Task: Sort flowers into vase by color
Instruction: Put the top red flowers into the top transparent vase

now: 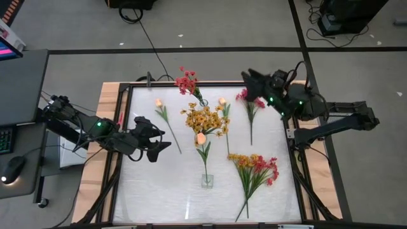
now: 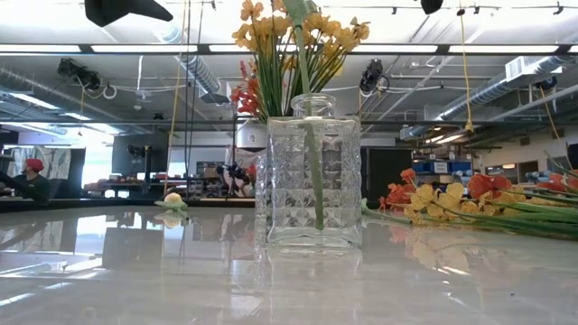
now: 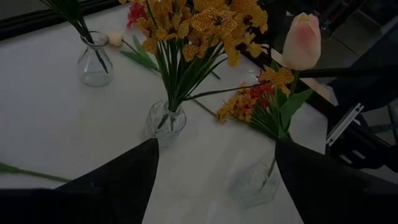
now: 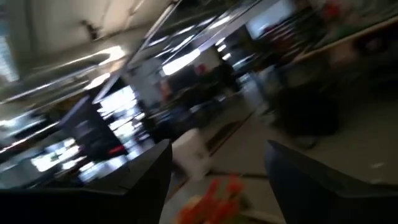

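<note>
Faceted square glass vase (image 2: 313, 181) nearest on glossy white desk (image 1: 159, 191), holding one peach tulip (image 1: 201, 138). Mixed red-yellow sprigs (image 1: 254, 168) lying flat beside. Round vase (image 3: 165, 120): yellow cluster. Left hand (image 1: 154, 137) spread, empty, high over desk. Right hand (image 1: 252, 84) spread, over far edge.

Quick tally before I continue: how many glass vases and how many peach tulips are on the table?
Glass vases: 3
Peach tulips: 3 (1 in a vase, 2 lying loose)
Total: 6
</note>
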